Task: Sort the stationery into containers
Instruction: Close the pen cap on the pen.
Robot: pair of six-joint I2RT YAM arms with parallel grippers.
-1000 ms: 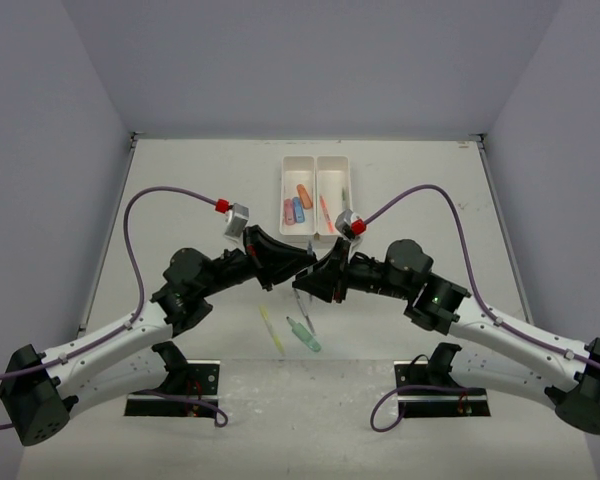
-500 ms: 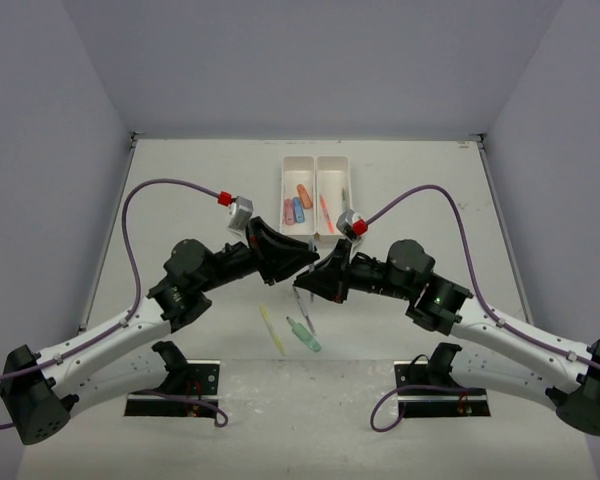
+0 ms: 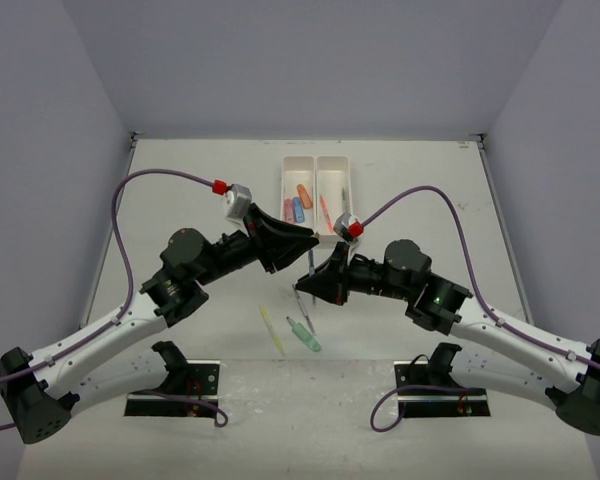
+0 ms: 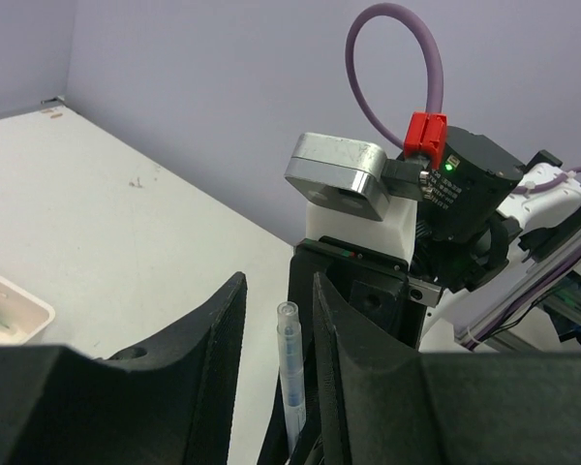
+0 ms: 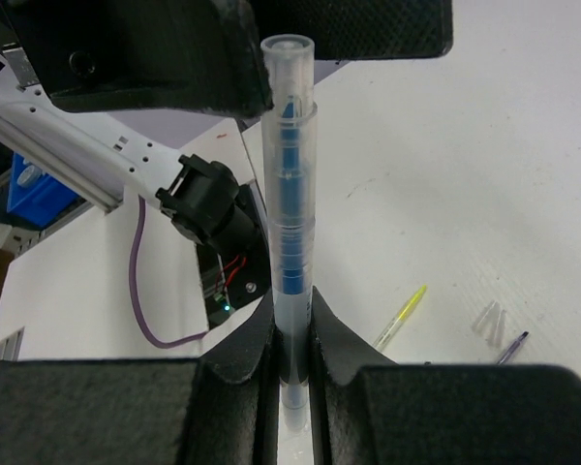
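Currently held: a clear pen with a blue core, standing upright above the table, in front of the tray.
Right gripper: clamped on the clear pen's lower part, both fingers pressed against the barrel.
Left gripper: jaws parted; the pen's capped top stands between them, with a gap showing on at least one side.
White tray: at the far middle of the table, two long compartments side by side.
Left compartment: a pink piece, a blue piece and an orange piece.
Right compartment: a red pen lying lengthwise, and a thin pen with a green tip along the right side; the front corner is hidden behind the right wrist.
Loose on the table, near the arms: a yellow pen, a green piece just beside it, and a grey pen under the right gripper.
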